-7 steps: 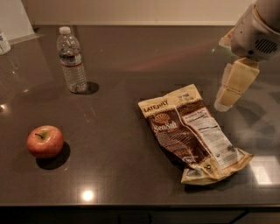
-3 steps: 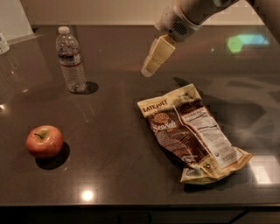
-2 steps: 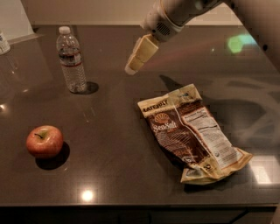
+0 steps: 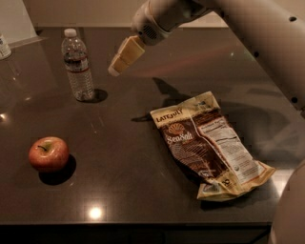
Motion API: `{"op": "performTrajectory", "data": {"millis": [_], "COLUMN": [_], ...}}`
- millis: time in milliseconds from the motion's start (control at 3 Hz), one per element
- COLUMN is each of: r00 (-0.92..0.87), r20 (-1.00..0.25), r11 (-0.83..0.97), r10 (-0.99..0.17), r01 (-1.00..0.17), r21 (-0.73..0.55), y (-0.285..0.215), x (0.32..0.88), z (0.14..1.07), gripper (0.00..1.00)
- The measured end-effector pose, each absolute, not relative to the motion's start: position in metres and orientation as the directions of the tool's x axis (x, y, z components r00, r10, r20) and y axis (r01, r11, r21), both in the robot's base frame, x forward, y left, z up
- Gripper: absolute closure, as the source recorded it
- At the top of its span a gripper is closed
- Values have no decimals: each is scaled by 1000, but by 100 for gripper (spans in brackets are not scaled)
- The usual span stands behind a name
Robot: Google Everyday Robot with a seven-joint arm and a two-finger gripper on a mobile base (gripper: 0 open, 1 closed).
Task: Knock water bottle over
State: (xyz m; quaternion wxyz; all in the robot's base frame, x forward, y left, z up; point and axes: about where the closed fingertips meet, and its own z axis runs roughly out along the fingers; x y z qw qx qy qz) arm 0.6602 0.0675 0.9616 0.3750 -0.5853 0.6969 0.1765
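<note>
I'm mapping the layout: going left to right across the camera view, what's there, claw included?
Round red apple → small clear ribbed plastic water bottle with white cap → cream claw, raised in the air just right of the bottle → crumpled brown-and-cream snack bag.

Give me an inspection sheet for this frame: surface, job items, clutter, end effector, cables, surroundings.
Surface: dark glossy countertop, with light glare spots near the front edge.
Job's things: water bottle upright at back left, white cap on, not yet knocked over.
Clutter: red apple at front left; snack bag lying flat at centre right. Both are apart from the bottle.
End effector: end effector in the air just right of the bottle's upper part, with a gap between them, holding nothing.
Cables: nothing seen.
Surroundings: white arm coming in from the upper right; pale wall behind; a container cut off by the left edge.
</note>
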Motion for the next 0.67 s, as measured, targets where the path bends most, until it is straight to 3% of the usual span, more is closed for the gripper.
{"op": "performTrajectory", "data": {"millis": [667], "r00": [-10], "r20": [-793], "r11": [241], "r10": [-610], "r01": [-955], "r21": [-173], "y": [122], "x": [668], "z": [951], "gripper": [0]}}
